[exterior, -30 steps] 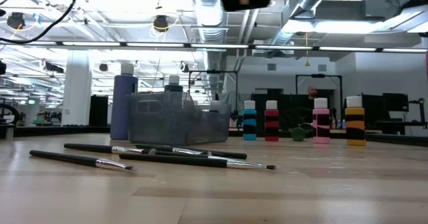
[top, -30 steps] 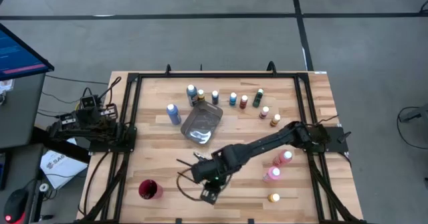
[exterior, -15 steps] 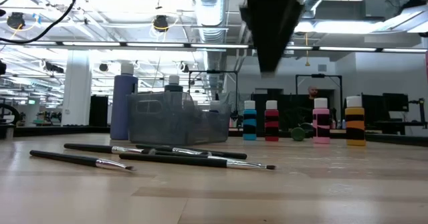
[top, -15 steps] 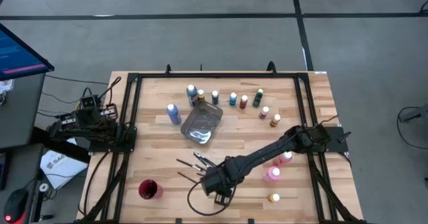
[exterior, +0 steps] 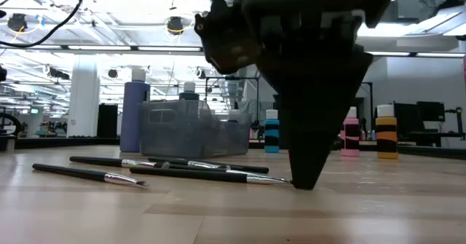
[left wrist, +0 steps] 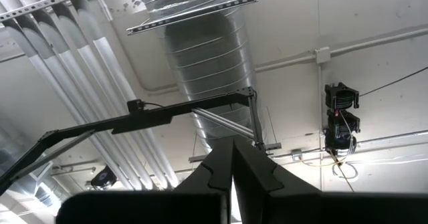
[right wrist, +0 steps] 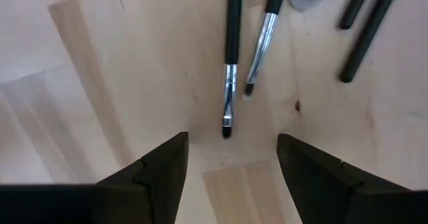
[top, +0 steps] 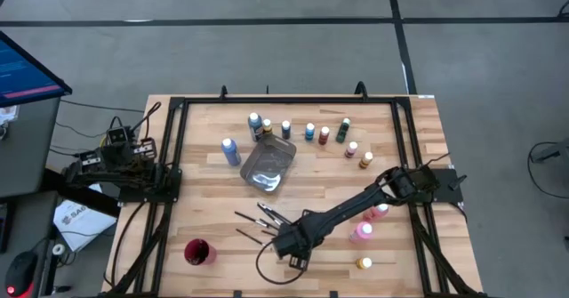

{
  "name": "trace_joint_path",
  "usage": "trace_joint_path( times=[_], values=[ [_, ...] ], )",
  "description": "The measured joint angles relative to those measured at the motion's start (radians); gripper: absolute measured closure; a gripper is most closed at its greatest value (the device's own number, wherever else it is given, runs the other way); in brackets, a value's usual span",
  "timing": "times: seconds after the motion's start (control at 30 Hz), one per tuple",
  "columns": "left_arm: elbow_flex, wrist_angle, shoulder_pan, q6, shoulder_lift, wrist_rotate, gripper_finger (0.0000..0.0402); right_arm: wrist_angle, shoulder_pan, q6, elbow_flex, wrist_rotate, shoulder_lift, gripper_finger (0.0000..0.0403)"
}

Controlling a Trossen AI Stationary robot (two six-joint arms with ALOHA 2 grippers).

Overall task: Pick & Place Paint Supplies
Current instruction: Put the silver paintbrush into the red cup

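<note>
Right tool (right wrist: 227, 158), jaws now spread wide and lowered to the table (top: 213, 182), straddles a paintbrush (right wrist: 231, 57) tip; remaining brushes (top: 253, 220) lie at ten o'clock. Grasp appears imminent. Left tool (left wrist: 233, 177) shut, parked.

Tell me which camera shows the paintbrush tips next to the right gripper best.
The right wrist view: two paintbrush tips lie just ahead of the open right gripper, metal collars clear. The high view shows the brushes as thin lines; the low view shows them side-on, partly behind the gripper. The left wrist view shows only ceiling.
</note>
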Motion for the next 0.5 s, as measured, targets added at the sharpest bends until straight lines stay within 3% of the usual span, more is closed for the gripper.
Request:
trace_joint_path(
  times=[0.23,0.5],
  values=[
    [0.0,0.0,0.0,0.0,0.0,0.0,0.0399,0.052,0.0,0.065,-0.04,0.021,-0.009,0.0197],
    [0.0,0.0,0.0,0.0,0.0,0.0,0.0399,0.05,0.009,0.096,-0.067,0.041,-0.008,0.0336]
  ],
)
